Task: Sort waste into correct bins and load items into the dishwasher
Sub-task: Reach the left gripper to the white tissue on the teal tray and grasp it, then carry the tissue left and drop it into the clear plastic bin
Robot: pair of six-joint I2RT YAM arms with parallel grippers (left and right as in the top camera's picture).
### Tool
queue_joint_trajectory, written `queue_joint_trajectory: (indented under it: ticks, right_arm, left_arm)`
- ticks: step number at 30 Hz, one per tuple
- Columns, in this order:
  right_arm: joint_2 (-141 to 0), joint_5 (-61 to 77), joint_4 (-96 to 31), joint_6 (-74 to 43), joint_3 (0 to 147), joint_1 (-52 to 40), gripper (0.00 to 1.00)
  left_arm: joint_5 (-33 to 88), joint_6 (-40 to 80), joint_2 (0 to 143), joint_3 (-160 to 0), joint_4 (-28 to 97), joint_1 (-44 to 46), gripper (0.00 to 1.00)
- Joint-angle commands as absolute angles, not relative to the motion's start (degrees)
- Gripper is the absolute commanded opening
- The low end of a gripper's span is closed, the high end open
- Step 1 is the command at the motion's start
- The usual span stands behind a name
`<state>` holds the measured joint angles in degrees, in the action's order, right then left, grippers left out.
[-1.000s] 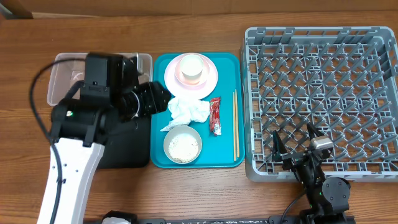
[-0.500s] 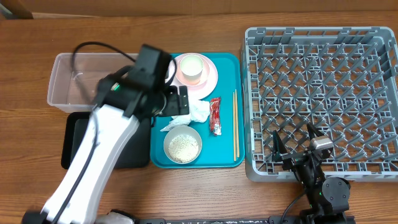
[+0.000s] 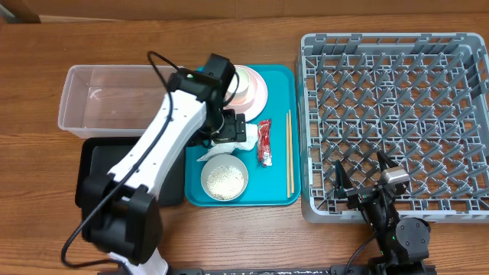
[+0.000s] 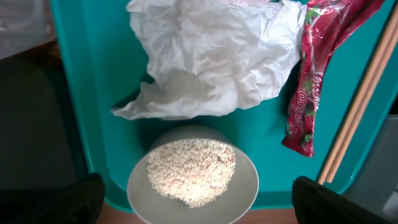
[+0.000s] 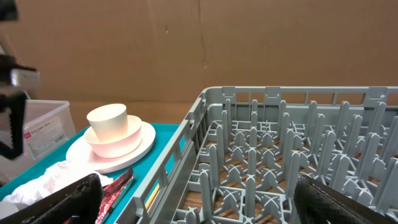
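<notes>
The left gripper has come down over the teal tray; wide open, it hovers over the napkin, holding nothing.

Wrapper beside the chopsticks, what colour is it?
The wrapper is red with white print; left wrist view shows it best.

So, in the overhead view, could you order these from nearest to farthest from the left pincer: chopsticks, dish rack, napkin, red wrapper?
1. Napkin: partly under the left pincer, on the tray.
2. Red wrapper: just right of the napkin.
3. Chopsticks: near the tray's right edge.
4. Dish rack: beyond the tray, on the far right.
</notes>
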<state>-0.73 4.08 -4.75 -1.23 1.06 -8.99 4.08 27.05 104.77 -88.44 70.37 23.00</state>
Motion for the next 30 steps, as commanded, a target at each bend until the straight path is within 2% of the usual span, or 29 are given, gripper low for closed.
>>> queue_joint_trajectory:
  ticks: [1,6,15,19,22,25,27,28,29,30]
  right_arm:
    - [-0.2,4.0,-4.5,-0.8,0.4,-8.9,1.0]
    - [-0.2,4.0,-4.5,-0.8,0.4,-8.9,1.0]
    - [-0.2,4.0,-4.5,-0.8,0.4,-8.9,1.0]
    - [-0.2,4.0,-4.5,-0.8,0.4,-8.9,1.0]
    - [-0.2,4.0,-4.5,-0.8,0.4,-8.9,1.0]
    - [-0.2,4.0,-4.5,-0.8,0.4,-8.9,1.0]
    - [-0.2,4.0,-4.5,-0.8,0.4,-8.9,1.0]
    - [-0.2,4.0,-4.5,-0.8,0.4,-8.9,1.0]
    - [-0.2,4.0,-4.5,-0.8,0.4,-8.9,1.0]
    - [-0.2,4.0,-4.5,-0.8,0.4,-8.9,1.0]
  left_arm:
    - [0.9,27.3,108.0,-89.1,69.1,24.9,0.96]
    - [-3.0,27.3,111.6,-89.0,66.4,25.9,0.96]
    - [-3.0,27.3,118.7,-89.0,63.9,25.9,0.97]
    - [-3.0,27.2,120.5,-89.0,62.9,25.9,0.95]
    - [-3.2,27.2,121.1,-89.0,62.2,25.9,0.88]
    - [-3.2,27.0,121.2,-89.0,61.8,25.9,0.74]
    - [-3.2,27.0,121.2,-89.0,61.8,25.9,0.59]
    - [-3.2,26.8,121.2,-89.0,61.8,25.9,0.5]
    - [-3.2,26.7,121.2,-89.0,61.9,25.9,0.37]
    - [-3.2,26.5,121.1,-89.0,61.9,25.9,0.18]
